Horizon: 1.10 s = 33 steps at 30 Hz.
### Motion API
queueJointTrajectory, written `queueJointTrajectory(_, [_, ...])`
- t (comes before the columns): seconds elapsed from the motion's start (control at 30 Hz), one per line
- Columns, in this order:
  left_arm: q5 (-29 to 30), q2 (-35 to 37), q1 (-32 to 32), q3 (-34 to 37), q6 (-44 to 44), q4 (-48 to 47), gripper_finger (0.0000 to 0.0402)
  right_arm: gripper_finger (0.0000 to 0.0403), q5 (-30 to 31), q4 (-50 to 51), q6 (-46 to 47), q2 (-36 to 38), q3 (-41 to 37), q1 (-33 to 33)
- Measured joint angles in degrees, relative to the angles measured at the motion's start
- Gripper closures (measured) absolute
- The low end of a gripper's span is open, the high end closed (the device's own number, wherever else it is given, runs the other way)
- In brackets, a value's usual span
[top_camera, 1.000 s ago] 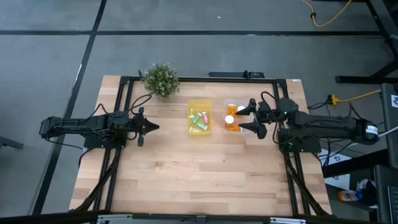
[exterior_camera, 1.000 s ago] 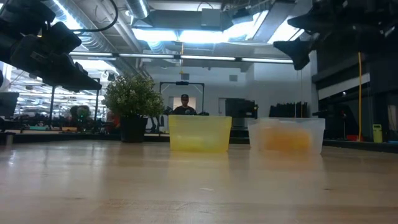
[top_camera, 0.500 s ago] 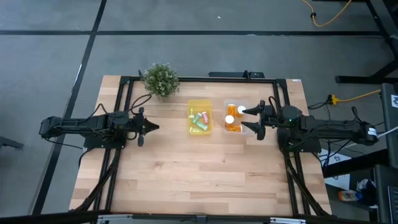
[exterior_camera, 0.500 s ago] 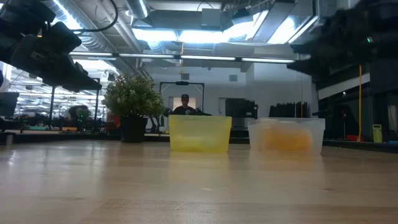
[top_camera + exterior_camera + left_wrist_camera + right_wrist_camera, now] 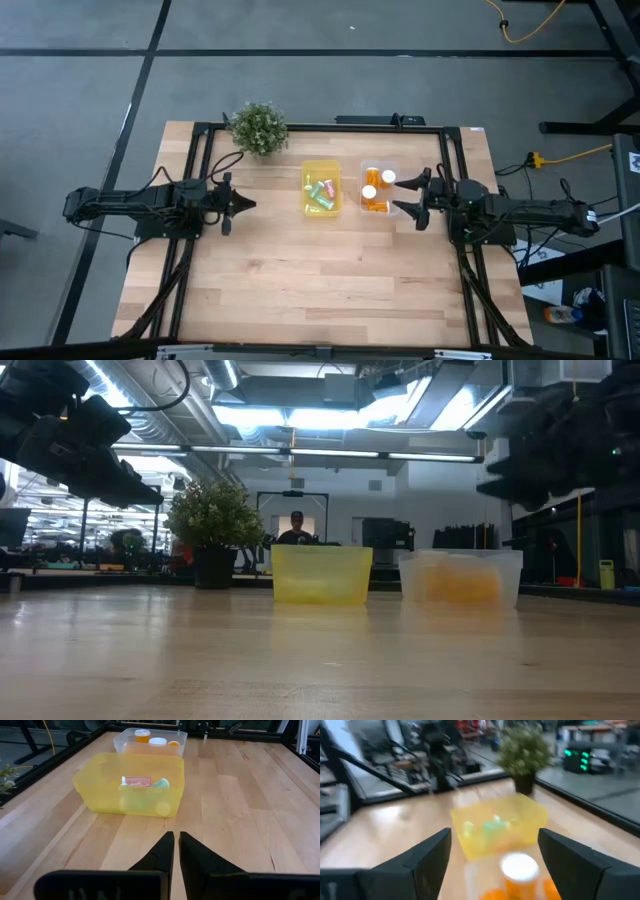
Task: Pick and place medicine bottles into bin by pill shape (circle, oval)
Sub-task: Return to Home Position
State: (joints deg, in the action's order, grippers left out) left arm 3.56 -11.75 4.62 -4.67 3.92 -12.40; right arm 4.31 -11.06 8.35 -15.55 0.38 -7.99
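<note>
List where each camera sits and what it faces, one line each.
High: overhead, straight down on the table; left arm, right arm show.
Low: table height, level toward yellow bin, clear bin; arms above.
Left wrist: faces yellow bin; own jaws shut.
Right wrist: faces orange bottle, plant; own jaws open.
Shared: all show the yellow bin.

Light wood plank table [image 5: 320,290]. I count three things standing directly on it, all in the back half. Yellow bin [image 5: 304,188] sits about mid-width. Clear bin [image 5: 362,190] is just beside it on my right, same line, with a narrow gap between the walls. Potted plant [image 5: 258,128] is at the back edge, left of the yellow bin and apart from it. Black frame [image 5: 330,126] runs along the back edge and down both sides
</note>
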Motion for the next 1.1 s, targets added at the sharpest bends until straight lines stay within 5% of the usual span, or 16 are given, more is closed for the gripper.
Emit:
queueJointTrajectory(0.2, [0.01,0.01,0.02,0.01,0.02,0.02,0.0379,0.0104,3.63,8.67,0.22,3.49,0.00,0.00])
queueJointTrajectory(1.1, [-0.01,-0.02,0.02,0.01,0.02,0.02,0.0379,0.0104,3.61,8.38,-1.24,3.21,0.02,0.00])
